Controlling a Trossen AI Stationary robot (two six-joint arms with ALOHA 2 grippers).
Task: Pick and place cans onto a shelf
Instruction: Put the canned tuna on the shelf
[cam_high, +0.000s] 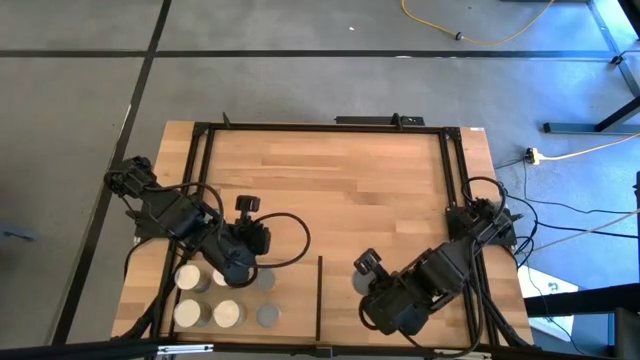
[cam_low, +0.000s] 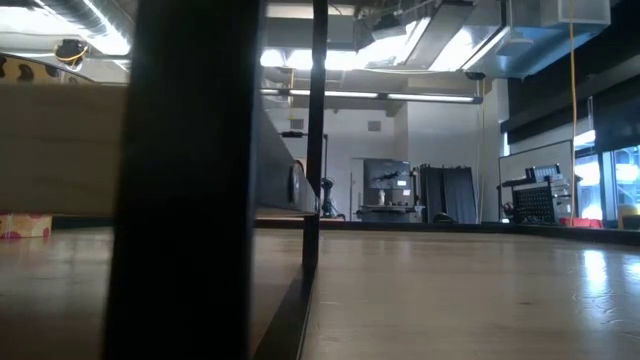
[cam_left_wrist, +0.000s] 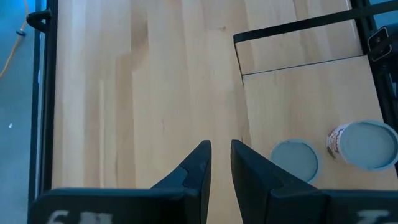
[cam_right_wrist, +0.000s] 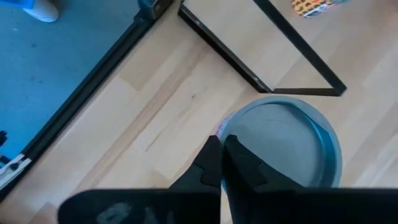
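Cans (cam_high: 227, 314) are grouped at the table's seven o'clock corner, on the shelf (cam_high: 290, 320) left of its black divider (cam_high: 319, 298). One grey-topped can (cam_high: 362, 281) is held in the air at five o'clock, by the right gripper (cam_right_wrist: 222, 144), whose fingers are pressed together. Above the group, the left gripper (cam_left_wrist: 221, 149) is held with fingers slightly apart, nothing between them.

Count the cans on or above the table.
7. Six cans sit in two rows left of the black divider, one partly under the left arm; the seventh is right of it, held in the air by the right pincer. More may be hidden.
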